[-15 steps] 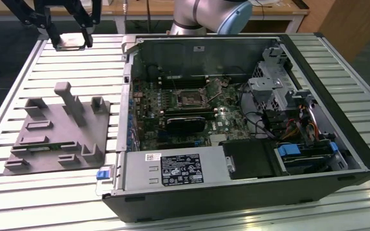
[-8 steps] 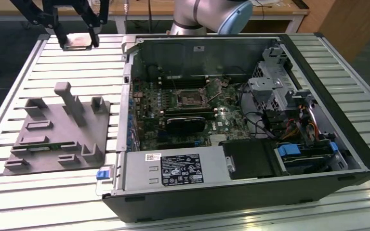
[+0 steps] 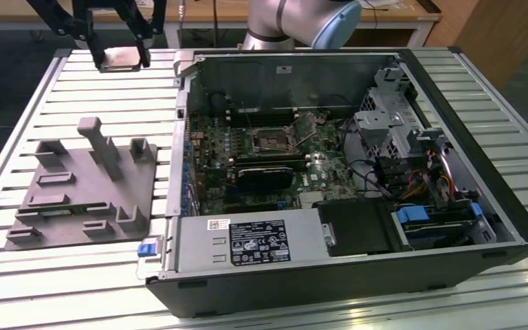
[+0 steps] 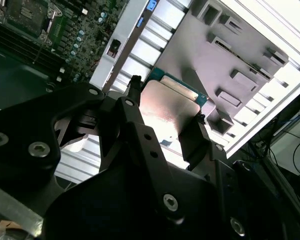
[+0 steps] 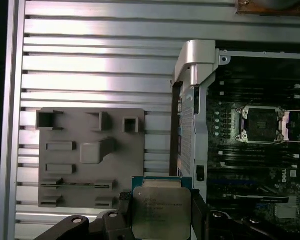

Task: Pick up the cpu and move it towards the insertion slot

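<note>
My gripper (image 3: 119, 56) hangs high over the slatted table at the exterior view's far left, shut on the cpu (image 3: 123, 58), a flat silver square held by two opposite edges. In both wrist views the cpu (image 5: 161, 207) (image 4: 170, 107) sits between black fingers (image 5: 125, 212), with its metal lid facing the first wrist camera and a green edge showing. The insertion slot (image 3: 271, 143) (image 5: 262, 124) is a silver-framed square with a dark centre on the motherboard inside the open case, well off to one side of the held chip. The grey fixture (image 3: 80, 192) (image 5: 90, 155) lies on the table below the gripper.
The open computer case (image 3: 484, 137) lies on the table with raised metal walls around the board. A black heatsink block (image 3: 264, 177) sits just in front of the socket; drive cage and cables (image 3: 420, 172) crowd the right. A power supply (image 3: 245, 244) spans the near edge.
</note>
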Motion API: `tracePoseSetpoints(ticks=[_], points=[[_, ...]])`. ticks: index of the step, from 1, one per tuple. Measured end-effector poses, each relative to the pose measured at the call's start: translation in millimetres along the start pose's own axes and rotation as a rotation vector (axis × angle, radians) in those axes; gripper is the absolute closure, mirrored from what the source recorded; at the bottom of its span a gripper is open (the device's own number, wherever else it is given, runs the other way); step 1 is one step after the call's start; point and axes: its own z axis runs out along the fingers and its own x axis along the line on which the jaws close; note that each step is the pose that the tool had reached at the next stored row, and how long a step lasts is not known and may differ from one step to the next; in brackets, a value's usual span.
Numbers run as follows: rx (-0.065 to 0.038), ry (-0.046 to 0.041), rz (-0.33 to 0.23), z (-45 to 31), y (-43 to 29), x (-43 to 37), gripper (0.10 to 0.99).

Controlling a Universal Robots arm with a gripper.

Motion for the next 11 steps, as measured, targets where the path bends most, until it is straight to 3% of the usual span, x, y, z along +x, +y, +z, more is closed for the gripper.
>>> tracePoseSetpoints(ticks=[11], points=[[0.000,0.0000,0.000,0.0,-0.2,-13.8,0.541]])
